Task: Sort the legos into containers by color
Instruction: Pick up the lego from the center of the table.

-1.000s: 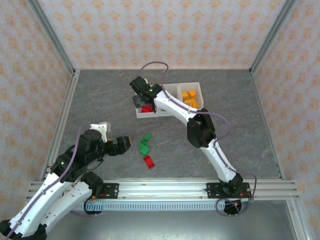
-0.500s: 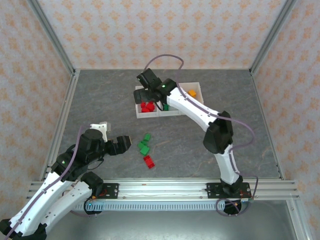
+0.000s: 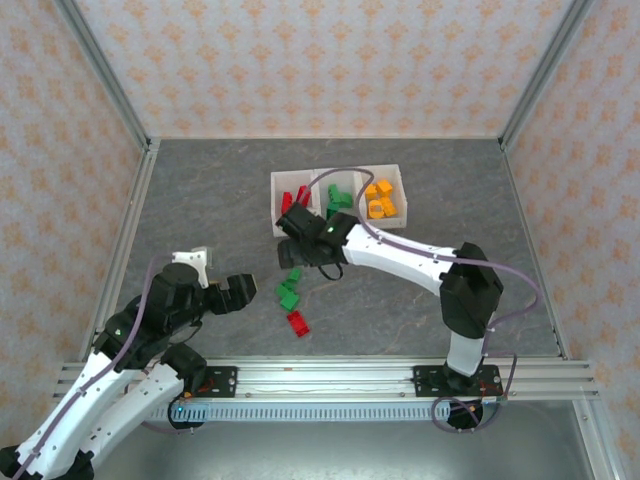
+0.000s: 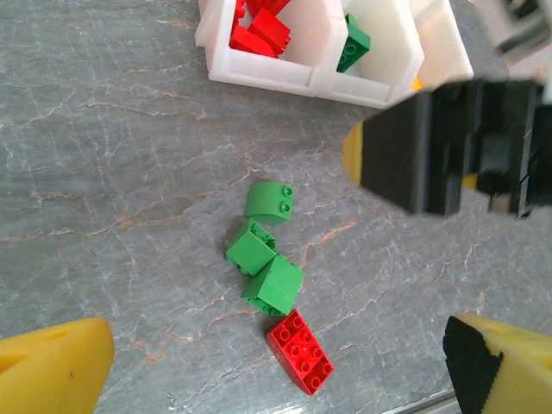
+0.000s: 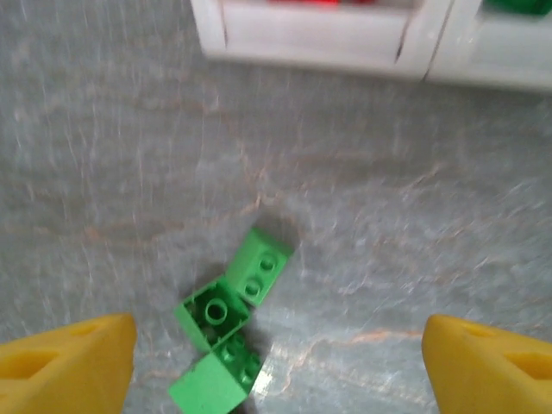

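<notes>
The containers (image 3: 338, 172) stand in a row at the back centre, with red legos (image 3: 296, 195) in the left bin, green legos (image 3: 340, 196) in the middle and orange legos (image 3: 380, 198) in the right. Loose on the table lie three green legos (image 3: 290, 289) and one red lego (image 3: 298, 323). My right gripper (image 3: 308, 258) hovers open just above the green legos (image 5: 233, 319), nothing between its yellow fingertips (image 5: 69, 366). My left gripper (image 3: 215, 275) is open to their left, facing the loose bricks (image 4: 273, 285) and the red brick (image 4: 300, 352).
Metal frame posts and patterned walls enclose the grey table. A rail (image 3: 320, 378) runs along the near edge. The right arm's black gripper body (image 4: 448, 147) hangs in the left wrist view, to the right of the loose bricks and in front of the bin wall (image 4: 267, 76).
My right arm has pulled back from over the red bin to just above the loose green bricks. The left arm shifted only slightly.
</notes>
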Robot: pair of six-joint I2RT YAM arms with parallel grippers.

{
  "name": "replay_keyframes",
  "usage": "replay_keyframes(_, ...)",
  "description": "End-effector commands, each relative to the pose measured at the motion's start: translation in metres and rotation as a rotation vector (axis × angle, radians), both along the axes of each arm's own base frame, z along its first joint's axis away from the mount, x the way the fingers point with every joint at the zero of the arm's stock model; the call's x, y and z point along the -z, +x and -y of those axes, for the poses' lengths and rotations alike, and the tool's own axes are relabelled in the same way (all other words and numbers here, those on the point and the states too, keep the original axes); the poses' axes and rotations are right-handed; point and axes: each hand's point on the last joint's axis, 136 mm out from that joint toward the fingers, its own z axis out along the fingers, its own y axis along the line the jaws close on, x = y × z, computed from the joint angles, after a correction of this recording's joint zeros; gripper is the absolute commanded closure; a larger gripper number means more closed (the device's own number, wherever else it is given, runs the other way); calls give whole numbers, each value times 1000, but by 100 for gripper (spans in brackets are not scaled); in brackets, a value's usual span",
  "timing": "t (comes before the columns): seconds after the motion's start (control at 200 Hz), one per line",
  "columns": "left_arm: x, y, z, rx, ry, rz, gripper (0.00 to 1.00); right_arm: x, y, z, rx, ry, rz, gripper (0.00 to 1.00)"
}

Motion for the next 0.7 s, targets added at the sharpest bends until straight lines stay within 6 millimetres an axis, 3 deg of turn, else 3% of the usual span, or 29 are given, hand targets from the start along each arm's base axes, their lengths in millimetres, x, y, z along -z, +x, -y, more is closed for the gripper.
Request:
replay_keyframes(0.0,-7,-4,-7,-26,7,7,1,8,-9,-5,-167,-43,67,17)
replay_keyframes(0.105,-9,-7,-10,-30,9,15,1,26,-11,11,-349,-178,136,20)
replay_keyframes(0.215,-13,-8,-13,-38,11,28,1,29,-12,15,-519,-242,219,21)
replay_keyframes(0.435,-15,-9,-16,-53,9,27,1,30,-22,3,-833,-251,343,19)
replay_keyframes(0.696,-16,-9,-19,-63,22,23,1,41,-19,-5,-985,-201,389,18)
